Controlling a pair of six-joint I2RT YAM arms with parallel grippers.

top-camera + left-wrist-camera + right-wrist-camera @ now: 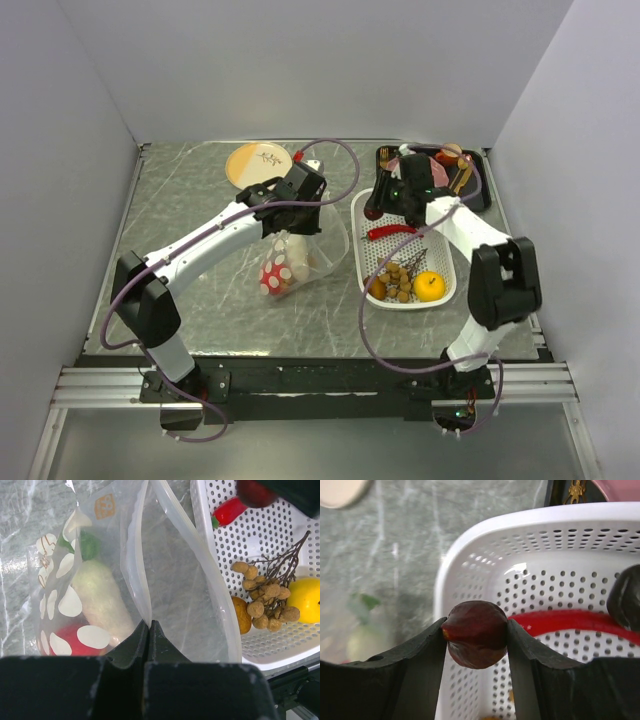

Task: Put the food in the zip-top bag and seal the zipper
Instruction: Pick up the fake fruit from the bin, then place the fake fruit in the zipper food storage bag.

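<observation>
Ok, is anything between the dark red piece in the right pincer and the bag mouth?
Only the left rim of the white basket lies between the dark red piece and the zip-top bag, whose mouth the left pincer holds open. Nothing else visible blocks it.

Enclosure, three sides: plain pale-grey back wall (320, 60) across the top of the frame, matching left panel (50, 200) and right panel (590, 150). Tabletop (200, 300): grey marbled sheet, centre. Aluminium rails (100, 385) (slotted extrusion) along the lower edge. Light even and soft, shadows faint.
</observation>
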